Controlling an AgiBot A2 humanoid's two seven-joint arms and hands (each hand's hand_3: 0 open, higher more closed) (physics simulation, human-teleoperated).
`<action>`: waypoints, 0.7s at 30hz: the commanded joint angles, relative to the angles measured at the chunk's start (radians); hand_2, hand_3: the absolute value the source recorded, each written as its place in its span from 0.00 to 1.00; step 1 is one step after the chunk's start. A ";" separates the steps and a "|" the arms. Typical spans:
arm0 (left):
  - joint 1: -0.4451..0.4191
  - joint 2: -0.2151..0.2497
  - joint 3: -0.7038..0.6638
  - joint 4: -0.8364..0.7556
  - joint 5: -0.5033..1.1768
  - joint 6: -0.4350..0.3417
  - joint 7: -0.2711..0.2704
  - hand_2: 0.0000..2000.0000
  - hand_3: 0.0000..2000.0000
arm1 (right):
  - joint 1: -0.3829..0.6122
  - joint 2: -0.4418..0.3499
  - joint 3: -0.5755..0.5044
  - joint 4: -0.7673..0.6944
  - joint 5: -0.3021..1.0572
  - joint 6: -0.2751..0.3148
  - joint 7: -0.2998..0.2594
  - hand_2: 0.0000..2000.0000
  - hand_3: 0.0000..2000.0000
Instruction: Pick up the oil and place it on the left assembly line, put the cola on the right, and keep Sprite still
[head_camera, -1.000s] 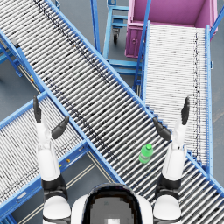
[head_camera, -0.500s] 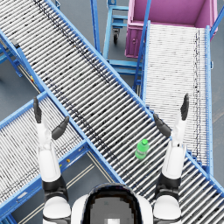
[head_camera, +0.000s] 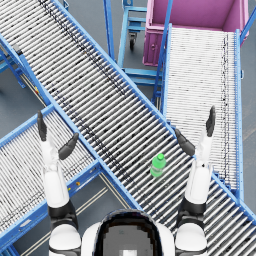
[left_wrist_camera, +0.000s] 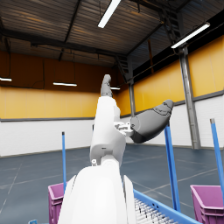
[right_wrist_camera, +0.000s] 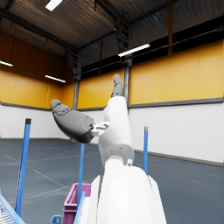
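Observation:
A green Sprite bottle (head_camera: 158, 165) stands on the long diagonal roller conveyor (head_camera: 100, 105), just in front of me and slightly right of centre. My right hand (head_camera: 201, 141) is raised beside it, off to its right, fingers spread and holding nothing. Over the left side belt, my left hand (head_camera: 50, 142) is raised the same way, far from the bottle. In the wrist views, both the left hand (left_wrist_camera: 131, 119) and the right hand (right_wrist_camera: 94, 120) point up at the hall ceiling with nothing in them. No other bottle shows in any view.
A left roller line (head_camera: 20, 170) and a right roller line (head_camera: 200, 75) flank the diagonal belt, all with blue frames. A magenta bin (head_camera: 200, 15) stands at the far end of the right line. Grey floor lies between the frames.
The green bottle has slid a little up and to the left along the diagonal belt. Both hands stay raised, almost unmoved.

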 joint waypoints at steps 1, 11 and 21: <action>0.001 0.000 0.000 0.000 0.000 0.000 0.000 0.00 0.00 | 0.019 0.003 0.002 0.022 0.000 0.000 0.000 0.00 0.00; 0.002 0.001 0.003 -0.001 0.000 0.000 0.000 0.00 0.00 | 0.009 -0.001 0.003 0.073 0.000 0.000 0.000 0.00 0.00; -0.010 0.006 -0.004 -0.002 0.000 0.000 0.000 0.00 0.00 | -0.014 -0.008 0.011 0.057 0.000 0.000 0.000 0.00 0.00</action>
